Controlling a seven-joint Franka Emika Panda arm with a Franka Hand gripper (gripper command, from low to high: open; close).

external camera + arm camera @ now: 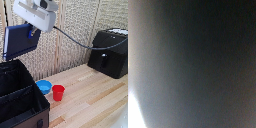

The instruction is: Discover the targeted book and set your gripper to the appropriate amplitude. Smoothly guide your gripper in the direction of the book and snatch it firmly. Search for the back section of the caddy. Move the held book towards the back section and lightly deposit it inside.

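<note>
Navy-blue thin hardcover book (20, 40) is held aloft, clenched in the white arm's pincer (33, 32), above the black fabric caddy (22, 107). Grasp and lift are judged done; lowering into the back section (11, 77) and release remain. Wrist view is blocked dark.

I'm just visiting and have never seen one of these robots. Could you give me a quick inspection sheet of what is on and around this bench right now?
Surface: light wooden table, planks running across it.
Job's things: dark blue book held up in the air, above the black caddy at the exterior view's left; the caddy's inner divider is visible, nothing seen inside.
Clutter: blue bowl and red cup, close beside each other on the table next to the caddy; black machine at the exterior view's right.
Grippers: gripper shut on the book's edge; wrist view is a dark blur.
Cables: one grey cable hanging from the arm toward the machine.
Surroundings: woven panel wall behind.
</note>
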